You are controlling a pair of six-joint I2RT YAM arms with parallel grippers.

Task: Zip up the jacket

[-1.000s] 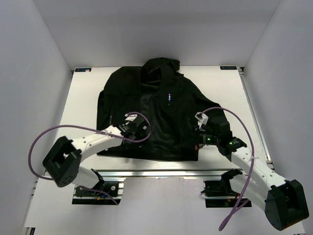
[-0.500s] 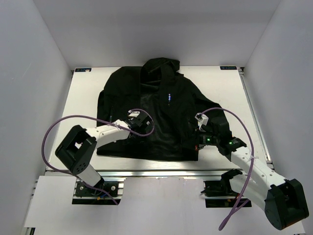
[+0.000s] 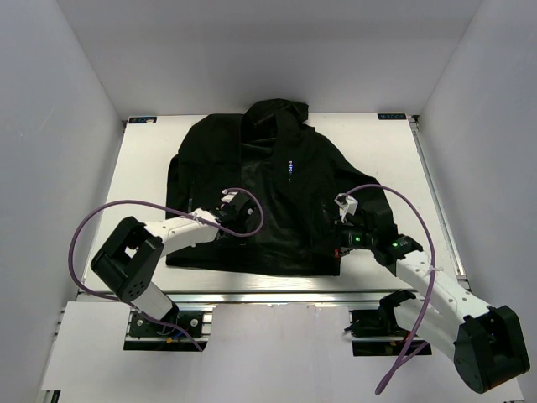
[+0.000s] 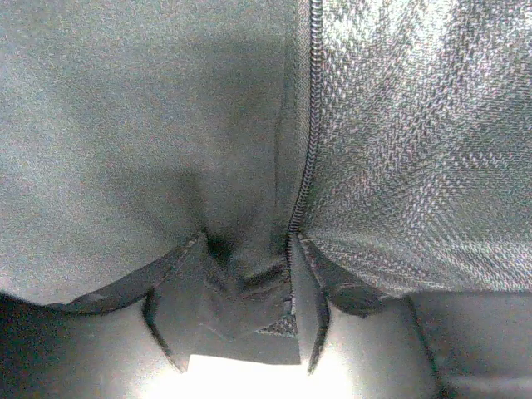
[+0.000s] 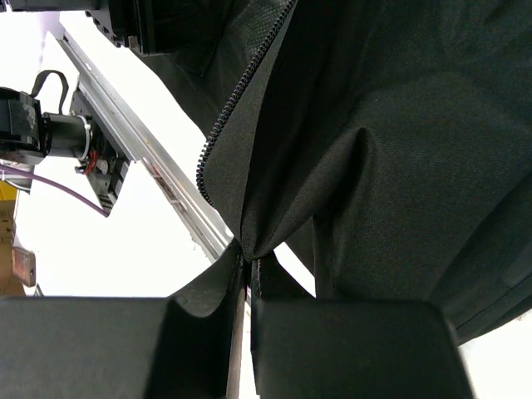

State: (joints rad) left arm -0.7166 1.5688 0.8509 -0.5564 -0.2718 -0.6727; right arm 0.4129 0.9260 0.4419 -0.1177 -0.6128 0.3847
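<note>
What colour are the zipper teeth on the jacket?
Black zipper teeth, like the jacket fabric; the left wrist view shows them best.

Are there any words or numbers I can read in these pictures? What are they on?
No text here can be read.
On the jacket, the chest marks: tiny light dots, too small to read.
At the far corners of the table, the left tag and the right tag: too small and blurred to read.
</note>
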